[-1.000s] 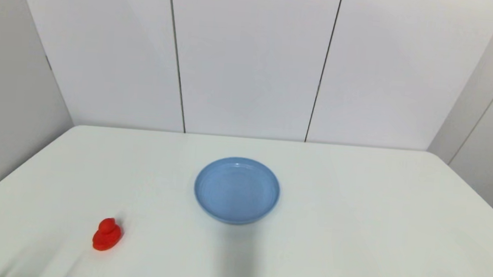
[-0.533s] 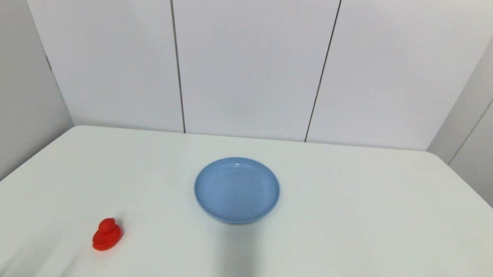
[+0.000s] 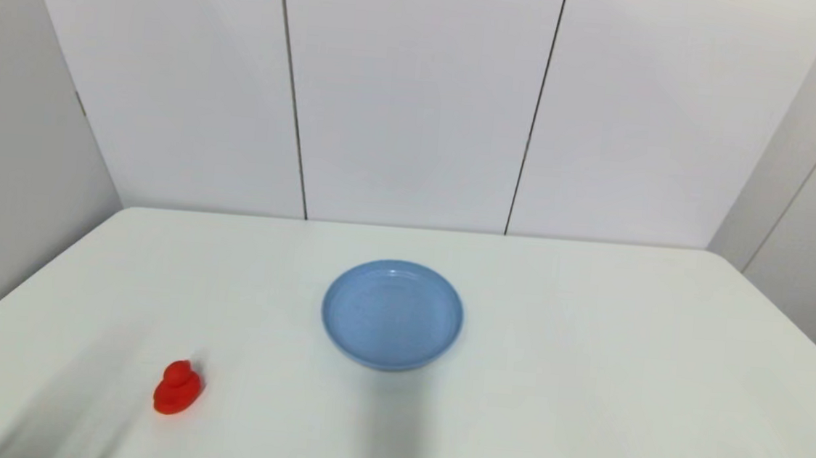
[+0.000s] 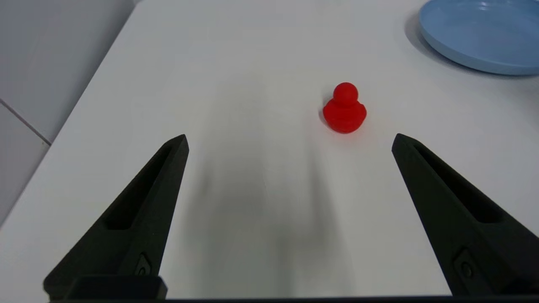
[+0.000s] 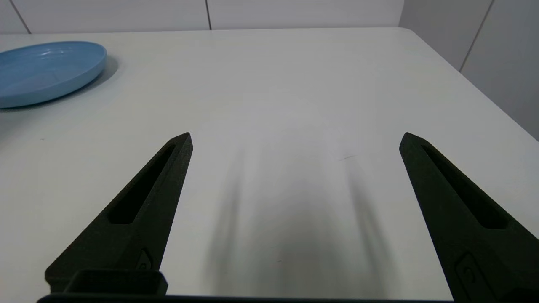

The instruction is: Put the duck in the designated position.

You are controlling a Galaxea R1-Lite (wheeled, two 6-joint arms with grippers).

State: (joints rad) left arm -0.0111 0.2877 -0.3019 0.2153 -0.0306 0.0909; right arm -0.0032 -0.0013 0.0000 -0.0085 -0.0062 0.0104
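The small red duck (image 3: pixel 178 388) stands upright on the white table at the near left; the left wrist view shows the duck (image 4: pixel 344 109) too. My left gripper (image 4: pixel 289 141) is open, hovering above the table short of the duck, which sits a little beyond its fingertips and nearer one finger. Nothing is between its fingers. A blue plate (image 3: pixel 392 314) lies empty at the table's middle, and its rim (image 4: pixel 471 63) shows beyond the duck. My right gripper (image 5: pixel 296 139) is open over bare table on the right side, holding nothing. Neither arm shows in the head view.
The table's left edge (image 4: pixel 90 80) runs close beside the left gripper. The table's right edge (image 5: pixel 471 80) runs off to one side of the right gripper. The blue plate (image 5: pixel 44 73) lies farther off across the table from that gripper. White wall panels (image 3: pixel 418 99) stand behind the table.
The duck and the plate have not moved. The soft shadow on the table near the duck has shifted slightly.
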